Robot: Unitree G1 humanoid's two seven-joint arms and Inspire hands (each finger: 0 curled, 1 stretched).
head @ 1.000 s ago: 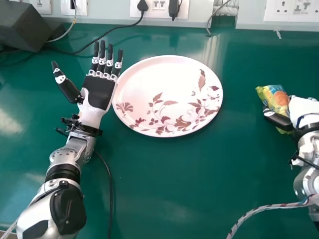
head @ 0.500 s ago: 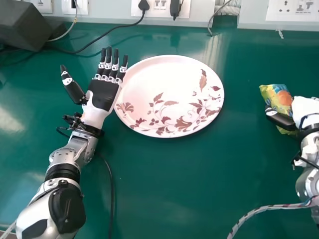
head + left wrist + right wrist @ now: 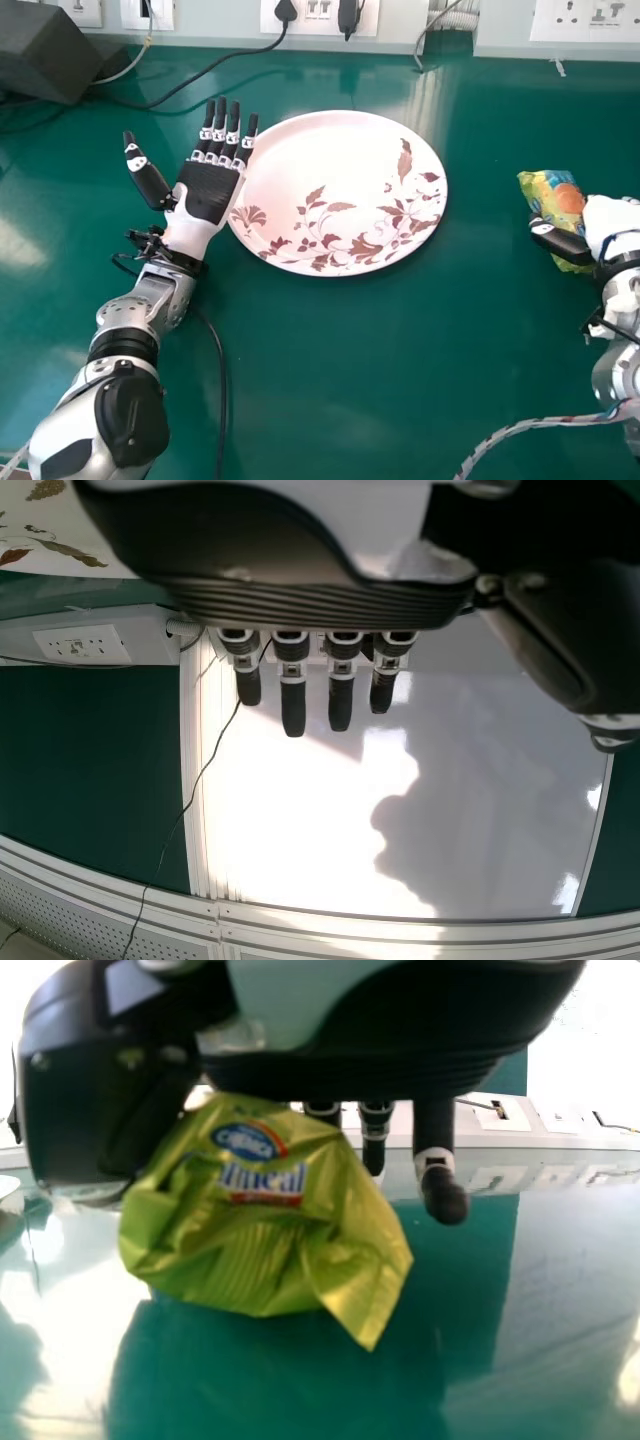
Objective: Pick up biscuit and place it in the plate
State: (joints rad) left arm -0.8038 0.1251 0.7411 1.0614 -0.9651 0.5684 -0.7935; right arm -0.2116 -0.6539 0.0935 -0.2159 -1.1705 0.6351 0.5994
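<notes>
The left hand [image 3: 207, 192] hovers palm up above the table at the left side of the plate [image 3: 335, 185], its fingers straight and slightly spread, its thumb standing well out from them, and nothing held in it. In the left wrist view those fingers [image 3: 292, 705] also reach out straight, with small gaps between their tips. The plate, pale with brown leaves and flowers, lies on the green table [image 3: 340, 400] just beside these fingers, on the side away from their thumb; its rim is well below the nearest finger, and they do not touch. The right hand [image 3: 612, 222] is well apart from the plate, at the right side of the head view, with its thumb and fingers closed in on the biscuit packet [image 3: 560, 192]. The packet sits between that thumb and the fingers, yellow and green and crumpled, and part of it sticks out past them. In the right wrist view a loose corner of the wrapper hangs below the grip, and one finger [image 3: 445, 1195] reaches out beside the packet rather than around it. Beyond the left fingertips a black cable [image 3: 215, 68] runs over the table to a plug [image 3: 287, 12] at the wall.
</notes>
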